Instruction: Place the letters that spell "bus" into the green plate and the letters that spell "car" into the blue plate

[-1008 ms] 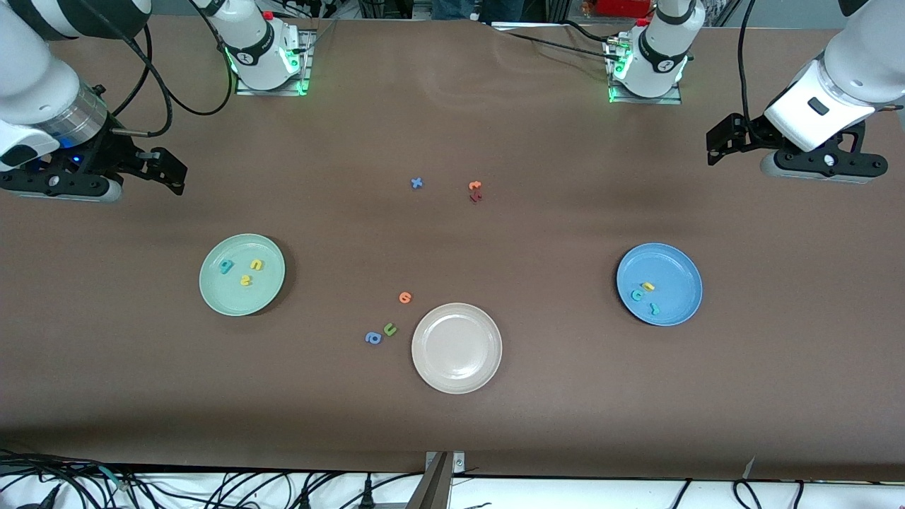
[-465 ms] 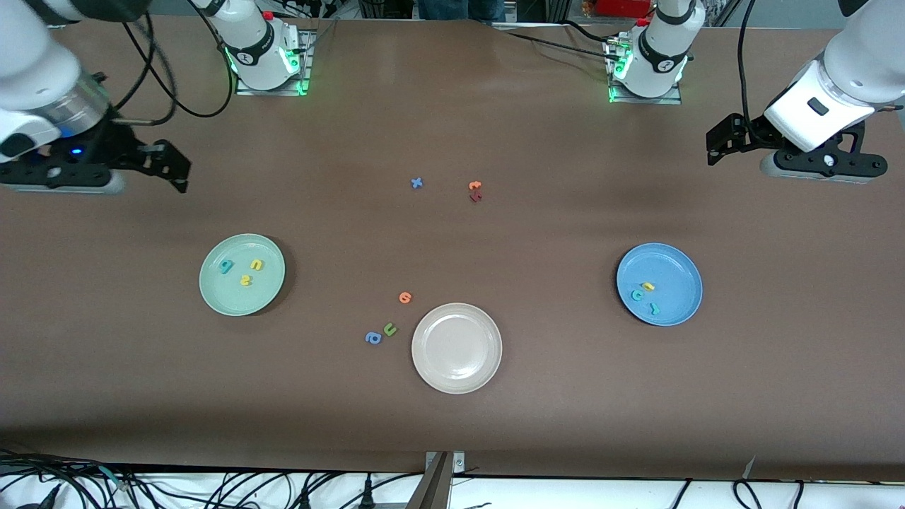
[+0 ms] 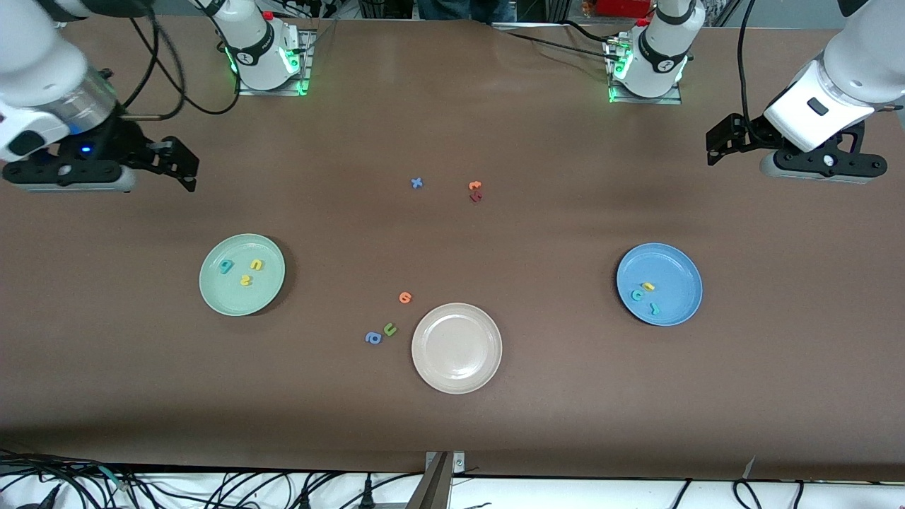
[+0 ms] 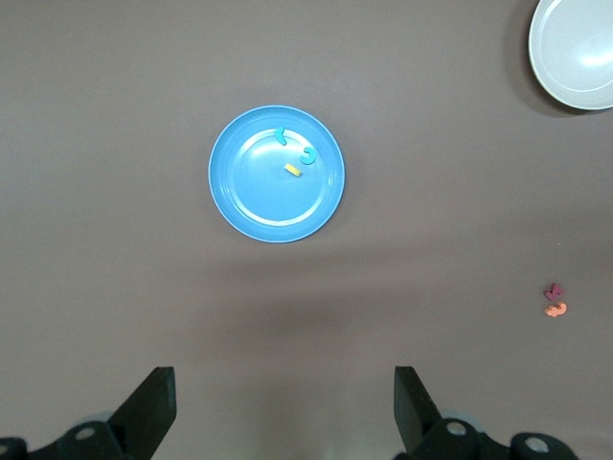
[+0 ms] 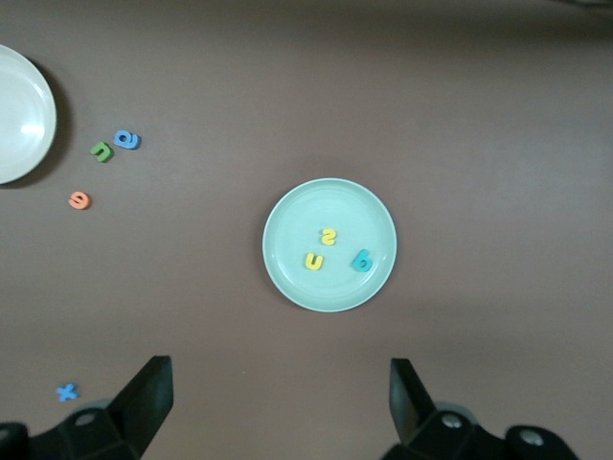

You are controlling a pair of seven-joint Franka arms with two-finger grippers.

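Sorting looks unfinished: round mint-green plate (image 3: pixel 242 274) and round blue plate (image 3: pixel 659 284) each hold three letters (both grippers' fingers wide, empty); loose letters remain on the table.

The right gripper (image 3: pixel 185 164), jaws wide and empty, now sits higher in the front view and closer toward the table's middle, slightly nearer the green plate (image 3: pixel 212 290).

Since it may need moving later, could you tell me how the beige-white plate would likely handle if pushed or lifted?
The beige-white plate looks rigid and glossy, so probably slippery. Lying flat, it should slide rather than tip. Its low rim probably offers little hold.
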